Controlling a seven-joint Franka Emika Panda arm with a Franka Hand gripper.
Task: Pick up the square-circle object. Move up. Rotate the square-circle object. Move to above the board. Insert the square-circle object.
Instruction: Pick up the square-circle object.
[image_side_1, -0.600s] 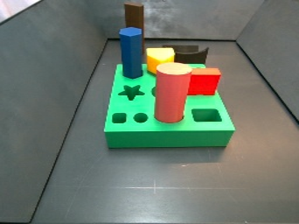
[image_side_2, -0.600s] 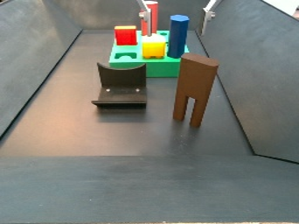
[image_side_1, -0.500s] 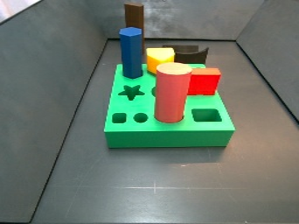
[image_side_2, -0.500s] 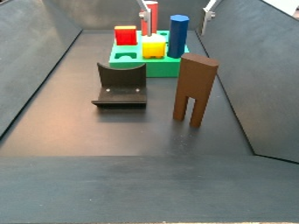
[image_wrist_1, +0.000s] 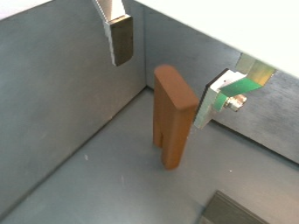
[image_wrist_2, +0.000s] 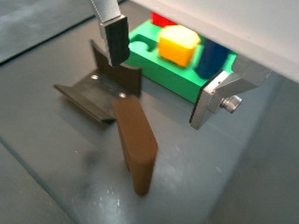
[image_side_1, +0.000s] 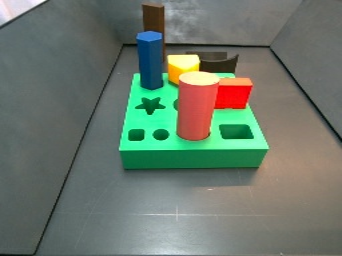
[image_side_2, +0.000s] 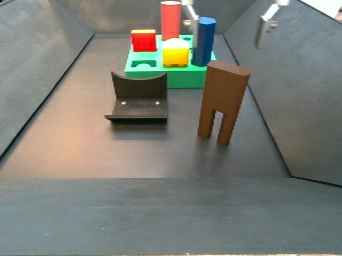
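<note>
The square-circle object (image_side_2: 223, 100) is a tall dark brown block that stands upright on its two prongs on the floor, apart from the green board (image_side_2: 150, 68). It also shows behind the board (image_side_1: 241, 148) as a brown slab (image_side_1: 154, 19). My gripper (image_side_2: 235, 34) hangs open above the square-circle object, one silver finger (image_side_2: 207, 27) on each side. In both wrist views the block's top (image_wrist_1: 170, 87) (image_wrist_2: 135, 136) lies between the spread fingers (image_wrist_1: 121, 39) (image_wrist_2: 114, 45) without touching them. The gripper (image_wrist_1: 162, 92) (image_wrist_2: 158, 92) holds nothing.
A blue hexagonal column (image_side_1: 150, 58), a pink-red cylinder (image_side_1: 197, 105), a yellow block (image_side_1: 183, 68) and a red block (image_side_1: 235, 93) stand on the board. The dark fixture (image_side_2: 138, 97) sits between board and block. Grey walls (image_side_2: 281, 90) close in the sides.
In a side view the gripper's fingers have shifted right. The block and board have not moved.
</note>
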